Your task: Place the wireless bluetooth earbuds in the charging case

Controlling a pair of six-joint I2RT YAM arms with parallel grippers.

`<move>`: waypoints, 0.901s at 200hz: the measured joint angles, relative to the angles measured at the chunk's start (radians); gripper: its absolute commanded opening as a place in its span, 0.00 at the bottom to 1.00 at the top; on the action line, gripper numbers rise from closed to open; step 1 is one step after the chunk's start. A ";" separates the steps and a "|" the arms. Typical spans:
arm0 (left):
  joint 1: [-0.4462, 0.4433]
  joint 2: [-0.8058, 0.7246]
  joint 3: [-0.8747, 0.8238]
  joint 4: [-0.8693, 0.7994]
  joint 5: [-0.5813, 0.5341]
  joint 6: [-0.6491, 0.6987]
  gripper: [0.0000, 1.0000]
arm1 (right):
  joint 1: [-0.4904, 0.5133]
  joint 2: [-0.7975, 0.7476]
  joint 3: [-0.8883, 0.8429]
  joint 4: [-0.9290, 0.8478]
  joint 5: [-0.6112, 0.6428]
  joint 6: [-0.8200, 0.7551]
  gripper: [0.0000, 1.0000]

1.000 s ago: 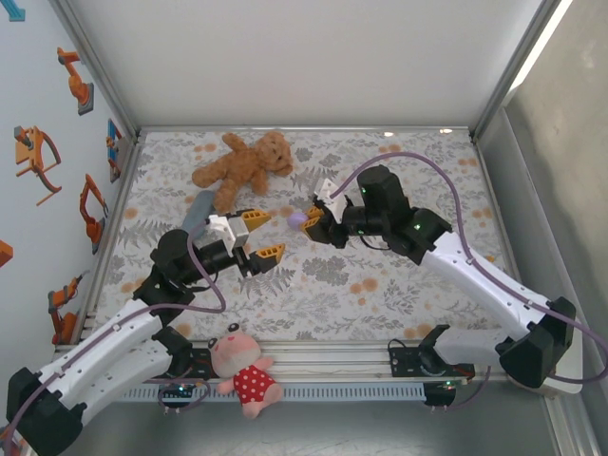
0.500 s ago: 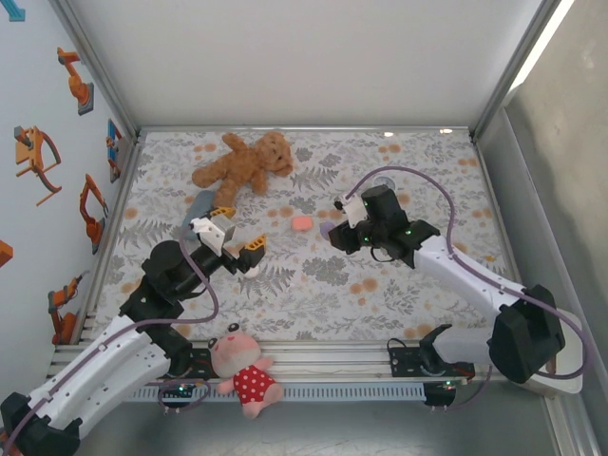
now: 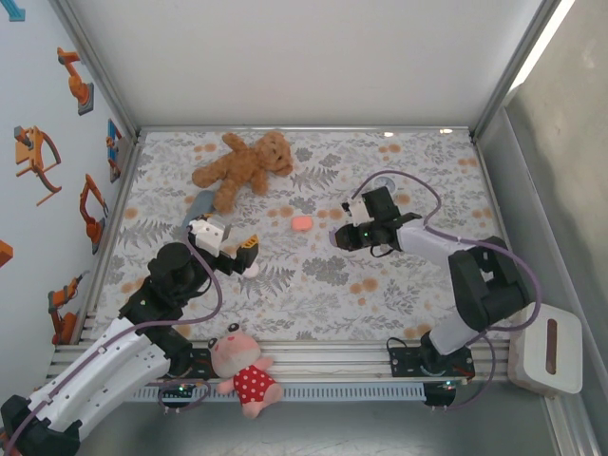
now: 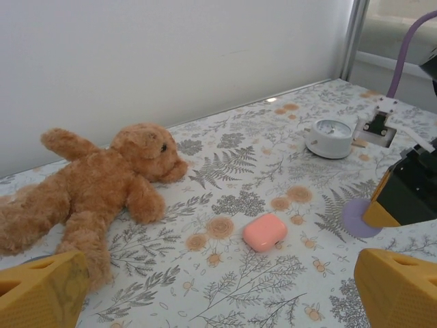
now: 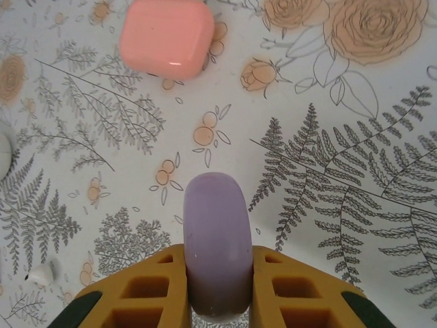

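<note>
The right gripper [image 5: 217, 283] is clamped on a purple rounded case [image 5: 217, 232], held low over the patterned cloth [image 5: 355, 205] right of centre. The left gripper [image 3: 245, 256], jaws wide apart with nothing between them, hovers at the near left. A closed pink case [image 3: 302, 223] lies between the two, slightly farther back. I judge this as staging a case: neither looks open, so the next move calls for lifting a lid and locating the earbuds. The right wrist view makes the grip plain and shows a tiny white piece [image 5: 41, 273] on the cloth, possibly a bud but too small to tell. The overhead view leaves both unclear. The left wrist view adds a teddy bear [image 4: 102, 181] and a white round dial [image 4: 330, 137] far right
</note>
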 measured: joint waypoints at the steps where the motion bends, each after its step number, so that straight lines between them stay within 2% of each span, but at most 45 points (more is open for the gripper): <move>1: 0.000 0.000 0.000 0.000 0.000 0.000 0.97 | 0.000 0.003 0.000 0.001 -0.001 0.001 0.19; 25: 0.000 -0.001 0.000 -0.011 -0.010 0.000 0.96 | -0.011 0.079 0.006 0.034 -0.040 0.020 0.19; 74: 0.000 -0.008 0.000 -0.018 -0.021 0.000 0.96 | -0.029 0.124 0.016 0.114 -0.080 0.054 0.22; 126: 0.000 -0.008 0.000 -0.023 -0.036 0.000 0.96 | -0.042 0.128 0.007 0.136 -0.084 0.073 0.40; 180: 0.001 -0.028 0.001 -0.082 -0.105 0.007 0.96 | -0.055 0.072 -0.002 0.110 -0.031 0.060 0.44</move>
